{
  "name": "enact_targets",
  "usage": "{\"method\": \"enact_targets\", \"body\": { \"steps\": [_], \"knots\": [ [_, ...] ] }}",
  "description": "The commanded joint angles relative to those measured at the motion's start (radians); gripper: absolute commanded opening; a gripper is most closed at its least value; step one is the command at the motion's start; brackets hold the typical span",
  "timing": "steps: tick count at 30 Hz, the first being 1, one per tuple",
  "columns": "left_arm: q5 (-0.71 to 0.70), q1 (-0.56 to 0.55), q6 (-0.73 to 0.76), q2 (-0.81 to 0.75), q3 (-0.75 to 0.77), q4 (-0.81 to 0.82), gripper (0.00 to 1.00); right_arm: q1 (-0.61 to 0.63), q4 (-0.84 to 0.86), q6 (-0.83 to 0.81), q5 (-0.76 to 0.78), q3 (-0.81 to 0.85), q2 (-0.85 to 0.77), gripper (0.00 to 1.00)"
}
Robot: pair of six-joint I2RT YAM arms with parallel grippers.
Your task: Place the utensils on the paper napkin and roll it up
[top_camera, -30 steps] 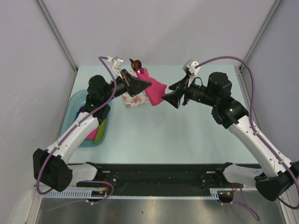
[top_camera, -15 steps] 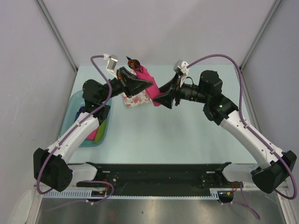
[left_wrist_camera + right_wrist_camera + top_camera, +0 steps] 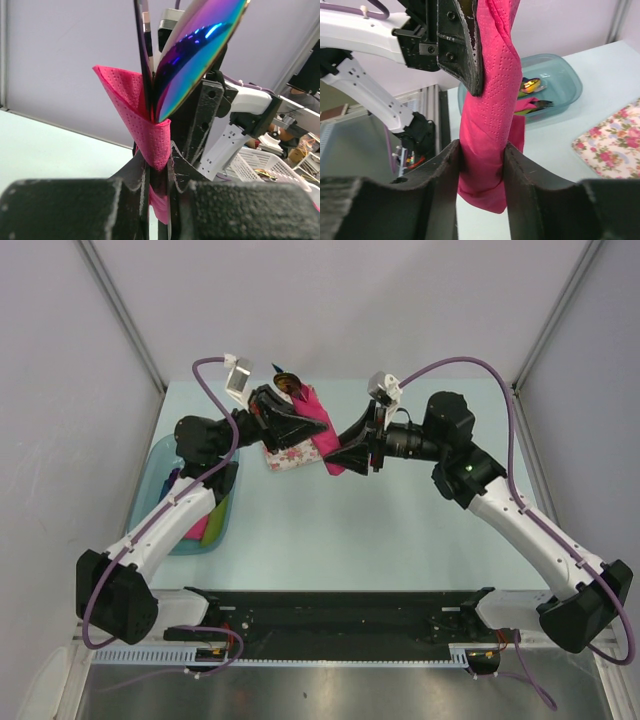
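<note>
The magenta-pink paper napkin (image 3: 318, 427) is rolled around the utensils and held in the air between both grippers. My left gripper (image 3: 300, 420) is shut on its upper end; the left wrist view shows pink paper (image 3: 150, 135) pinched between the jaws, with the iridescent purple-blue spoon bowl (image 3: 197, 47) and a slim handle sticking out above. The utensil tips (image 3: 287, 379) also show from the top. My right gripper (image 3: 340, 452) is closing on the lower end of the roll (image 3: 487, 120), whose tail hangs below the fingers.
A white floral napkin (image 3: 292, 453) lies on the table under the roll; it shows at right in the right wrist view (image 3: 612, 145). A clear blue-green tub (image 3: 165, 480) with rolled napkins and cutlery stands at the left edge (image 3: 560, 82).
My right gripper has moved left and closed in on the lower end of the roll. My left gripper has lifted and tilted slightly with the upper end.
</note>
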Motion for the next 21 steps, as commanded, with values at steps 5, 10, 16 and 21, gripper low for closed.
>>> {"method": "enact_targets", "body": {
  "steps": [5, 10, 16, 21],
  "knots": [
    [0.015, 0.002, -0.032, -0.015, 0.008, 0.108, 0.0, 0.046, -0.002, -0.003, -0.038, 0.0, -0.013, 0.19],
    [0.026, 0.002, -0.038, -0.018, 0.006, 0.119, 0.0, 0.059, -0.044, -0.02, -0.016, 0.019, -0.008, 0.25],
    [0.049, -0.003, -0.058, -0.018, -0.004, 0.144, 0.0, 0.063, -0.055, -0.031, -0.018, 0.04, 0.009, 0.41],
    [0.055, -0.007, -0.081, -0.017, -0.015, 0.176, 0.0, 0.069, -0.081, -0.047, -0.038, 0.05, 0.018, 0.34]
  ]
}}
